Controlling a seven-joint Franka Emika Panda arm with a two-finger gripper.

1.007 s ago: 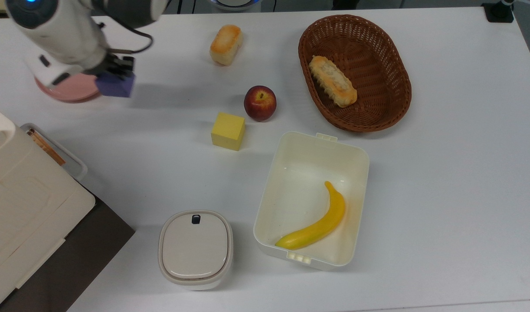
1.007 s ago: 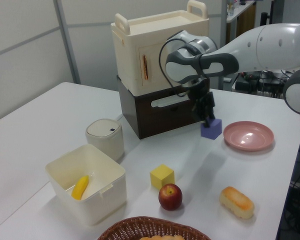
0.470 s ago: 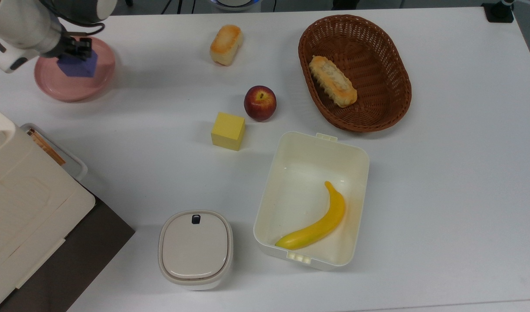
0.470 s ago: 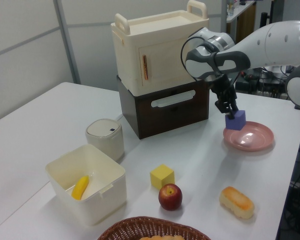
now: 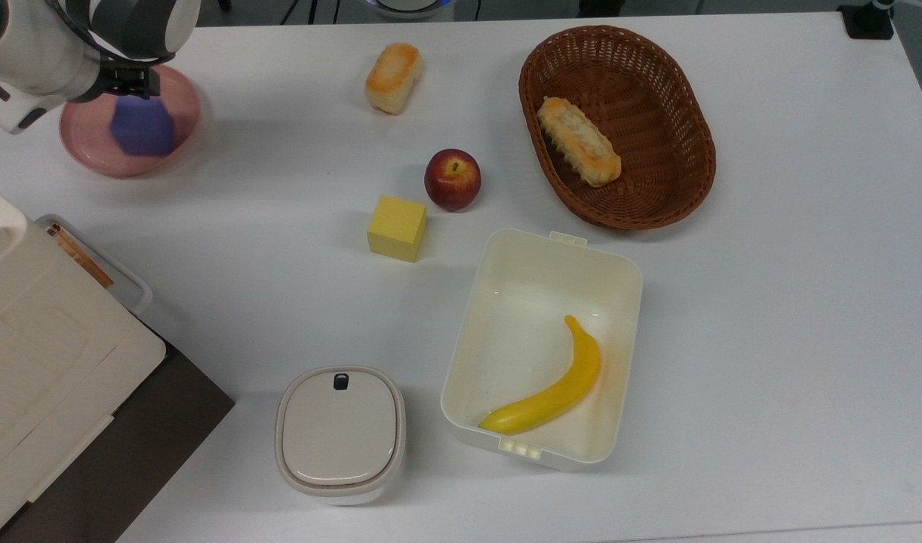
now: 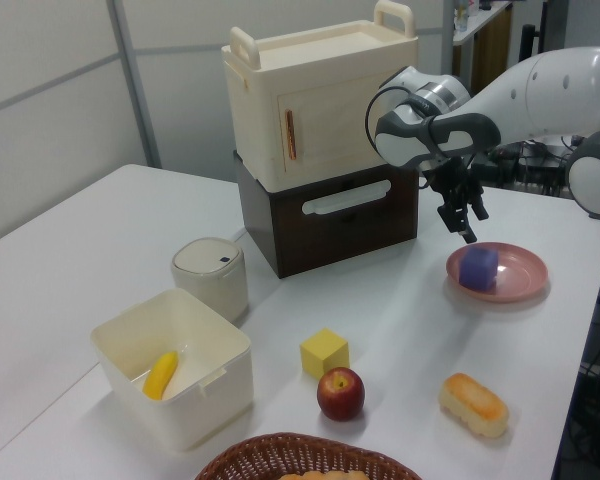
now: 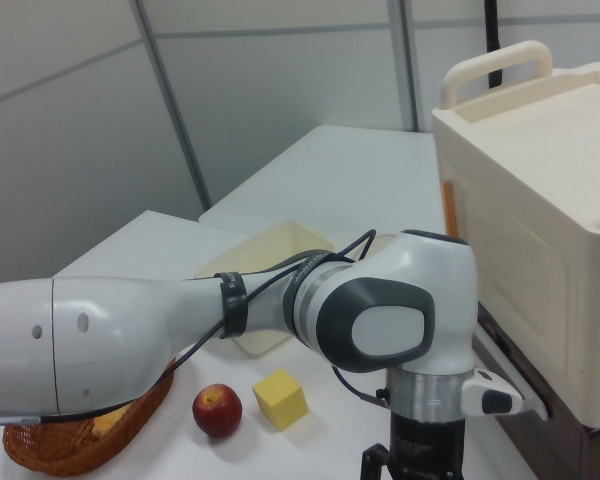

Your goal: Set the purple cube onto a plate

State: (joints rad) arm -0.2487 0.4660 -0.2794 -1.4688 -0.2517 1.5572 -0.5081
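The purple cube point(image 5: 142, 127) lies on the pink plate point(image 5: 91, 153) at the far left in the top view, its outline blurred. In the left view, the purple cube point(image 6: 478, 268) rests on the left half of the plate point(image 6: 520, 270). My gripper point(image 6: 463, 218) hangs just above and to the left of the cube, open, with nothing between its fingers. From above, the gripper point(image 5: 135, 83) sits over the plate's far edge, and the arm hides part of the rim.
A yellow cube point(image 5: 397, 228) and an apple point(image 5: 452, 179) lie mid-table, with a bread roll point(image 5: 393, 77) behind them. A wicker basket point(image 5: 687, 113) holds another bread. A white bin point(image 5: 619, 286) holds a banana. A lidded pot point(image 5: 340, 431) and a cream cabinet point(image 6: 320, 110) stand nearby.
The gripper carried the purple cube over the plate, then let go. The cube dropped onto the plate and the gripper stayed at about the same height, now open.
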